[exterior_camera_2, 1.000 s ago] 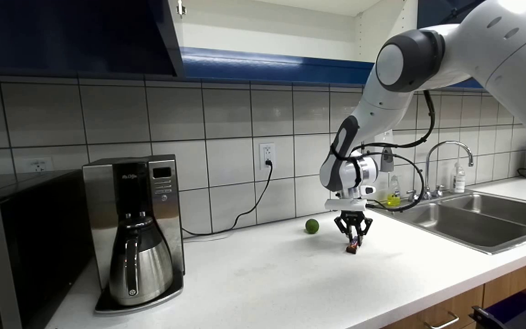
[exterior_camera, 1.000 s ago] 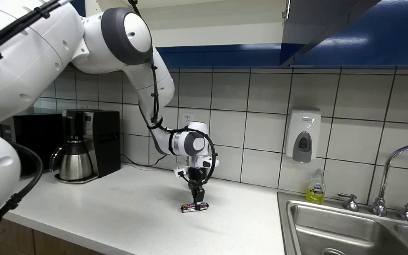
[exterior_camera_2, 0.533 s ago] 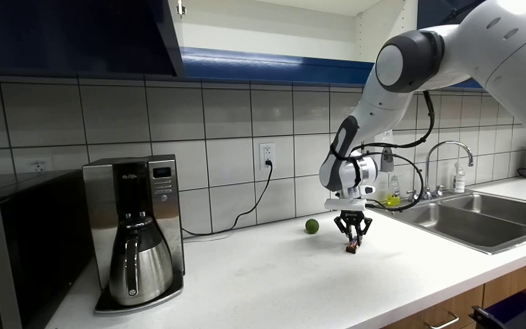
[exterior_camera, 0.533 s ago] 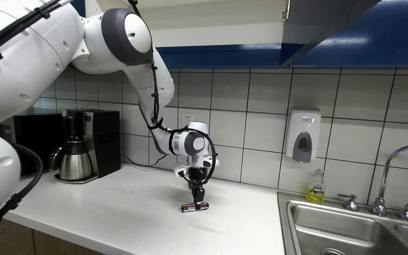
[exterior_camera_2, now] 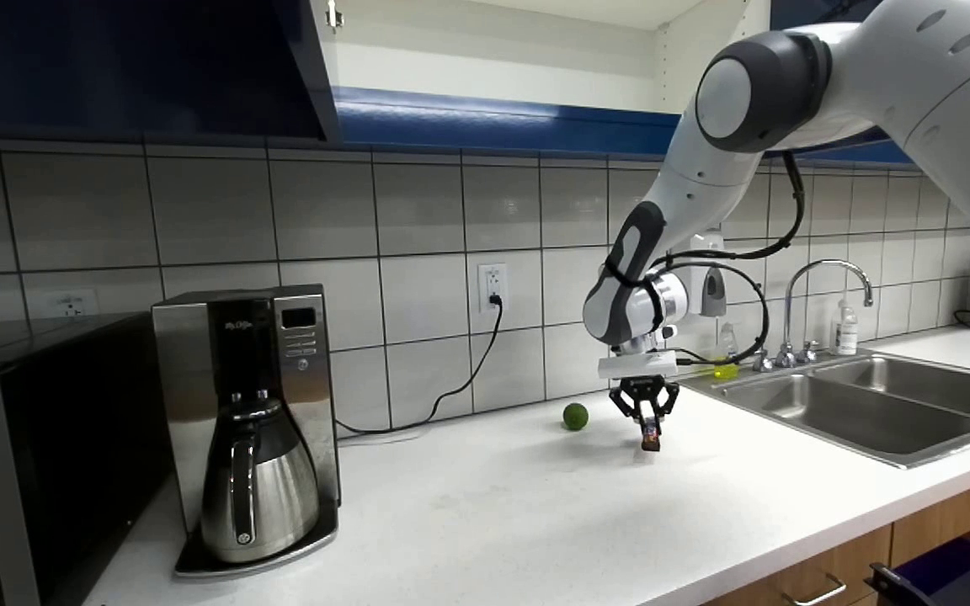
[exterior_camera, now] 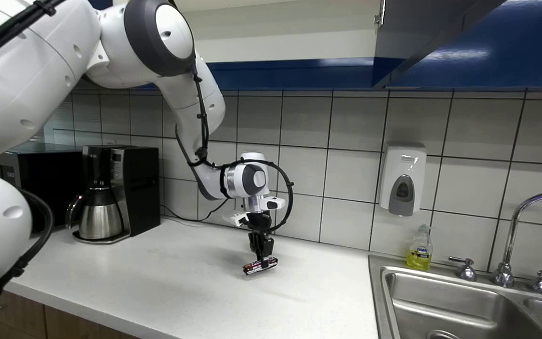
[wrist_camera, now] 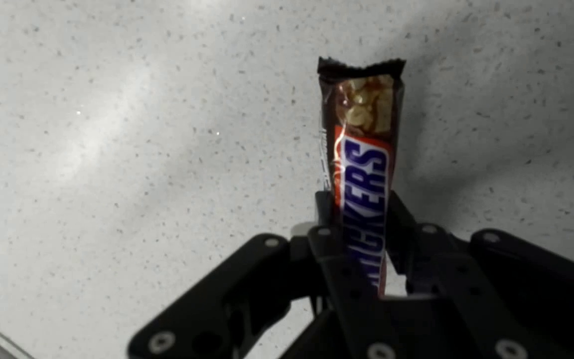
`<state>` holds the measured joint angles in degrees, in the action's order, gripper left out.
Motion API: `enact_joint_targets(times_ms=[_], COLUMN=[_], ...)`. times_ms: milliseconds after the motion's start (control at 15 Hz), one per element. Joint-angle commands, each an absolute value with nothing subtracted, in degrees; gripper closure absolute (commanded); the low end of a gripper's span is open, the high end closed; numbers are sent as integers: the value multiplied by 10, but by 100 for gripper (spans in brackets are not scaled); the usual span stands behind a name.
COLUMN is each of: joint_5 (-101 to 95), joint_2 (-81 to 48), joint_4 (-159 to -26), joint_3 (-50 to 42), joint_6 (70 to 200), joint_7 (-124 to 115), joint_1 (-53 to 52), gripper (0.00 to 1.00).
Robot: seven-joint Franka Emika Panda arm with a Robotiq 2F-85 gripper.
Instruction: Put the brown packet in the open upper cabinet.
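The brown packet, a snack bar wrapper, shows in both exterior views (exterior_camera: 253, 268) (exterior_camera_2: 651, 441) and lies lengthwise in the wrist view (wrist_camera: 364, 107). My gripper (exterior_camera: 265, 262) is shut on the packet's middle, with one black finger on each side of it in the wrist view (wrist_camera: 358, 212). The packet is held tilted, a little above the white counter. The packet's near end is hidden behind the gripper in the wrist view. The open upper cabinet (exterior_camera: 290, 44) is high above and behind the gripper; its white interior also shows in an exterior view (exterior_camera_2: 493, 50).
A blue cabinet door (exterior_camera: 497, 52) stands open. The coffee maker (exterior_camera_2: 241, 421) and microwave (exterior_camera_2: 55, 454) stand on the counter (exterior_camera_2: 485, 522). A green ball (exterior_camera_2: 575, 416) lies near the wall. The sink (exterior_camera: 450, 301), faucet (exterior_camera: 513, 230) and soap bottle (exterior_camera: 419, 249) are at the other end.
Over the last half second, my gripper has risen and tilted, lifting the packet off the counter. The packet has gone from level to tilted. Before that, the arm was nearly still.
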<state>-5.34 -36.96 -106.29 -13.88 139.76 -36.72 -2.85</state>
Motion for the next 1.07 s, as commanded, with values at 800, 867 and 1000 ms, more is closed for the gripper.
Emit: enact_joint_targets(times_ms=[800, 867, 1000], joint_5=[-182, -187, -197], joint_2=[-185, -169, -144], joint_4=[-1327, -1349, -1383], joint_3=[-154, -156, -159], joint_6=[1592, 1606, 1621], joint_7=[-282, -281, -281], joint_1=[-79, -83, -89], gripper=[93, 93, 93])
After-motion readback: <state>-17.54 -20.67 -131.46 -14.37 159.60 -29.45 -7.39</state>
